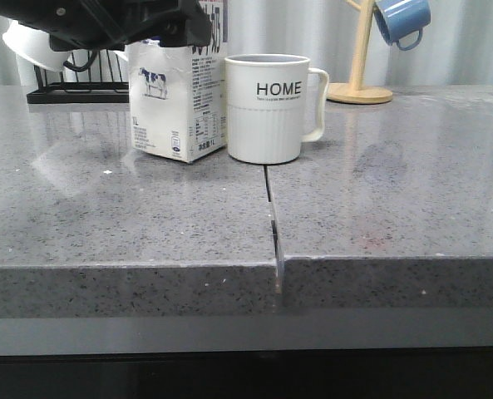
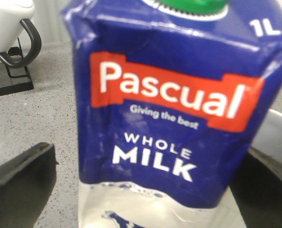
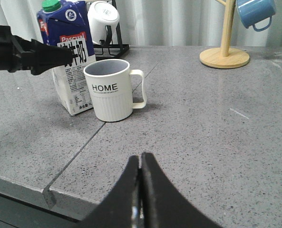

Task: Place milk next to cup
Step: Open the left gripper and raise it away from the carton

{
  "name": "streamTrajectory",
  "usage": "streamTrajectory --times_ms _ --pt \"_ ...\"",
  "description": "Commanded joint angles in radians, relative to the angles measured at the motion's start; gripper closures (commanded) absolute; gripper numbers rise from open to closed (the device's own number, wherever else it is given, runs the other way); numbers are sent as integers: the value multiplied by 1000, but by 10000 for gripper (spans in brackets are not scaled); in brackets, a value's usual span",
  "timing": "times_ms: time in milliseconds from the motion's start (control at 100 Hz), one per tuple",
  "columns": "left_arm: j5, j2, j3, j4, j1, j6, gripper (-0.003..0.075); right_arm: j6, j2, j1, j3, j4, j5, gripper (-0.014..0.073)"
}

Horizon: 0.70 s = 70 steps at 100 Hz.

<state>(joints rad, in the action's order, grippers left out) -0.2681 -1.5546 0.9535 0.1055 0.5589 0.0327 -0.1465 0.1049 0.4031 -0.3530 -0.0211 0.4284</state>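
Note:
The milk (image 1: 178, 100) is a tall carton with a dark blue top. It stands upright on the grey counter, close beside the cup (image 1: 267, 108), a white "HOME" mug with its handle pointing right. Both also show in the right wrist view, the milk (image 3: 72, 71) just left of the cup (image 3: 110, 92). My left gripper (image 1: 167, 29) is at the carton's top. In the left wrist view its fingers (image 2: 22, 171) stand wide apart on either side of the milk (image 2: 169, 142), with counter showing between one finger and the carton. My right gripper (image 3: 141, 159) is shut and empty over the counter's front part.
A black rack (image 1: 71, 87) with white black-handled mugs (image 3: 102, 16) stands behind the milk. A wooden mug stand (image 1: 361, 83) holds a blue mug (image 1: 402, 18) at the back right. A seam (image 1: 271, 216) runs from the cup to the counter's front edge.

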Motion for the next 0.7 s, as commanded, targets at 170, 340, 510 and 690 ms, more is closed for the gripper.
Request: streamTrajectory --times_ms 170,340,510,690 --pt "93 156 19 -8 8 4 51 7 11 0 -24 -3 -78 643" --pt "139 258 -35 -8 2 4 164 7 11 0 -24 -3 -78 643" --pt "248 383 -84 -36 -51 4 629 7 11 0 -24 -3 -78 643" --pt "350 523 -125 -57 -163 2 741 7 11 0 -24 -3 -78 643"
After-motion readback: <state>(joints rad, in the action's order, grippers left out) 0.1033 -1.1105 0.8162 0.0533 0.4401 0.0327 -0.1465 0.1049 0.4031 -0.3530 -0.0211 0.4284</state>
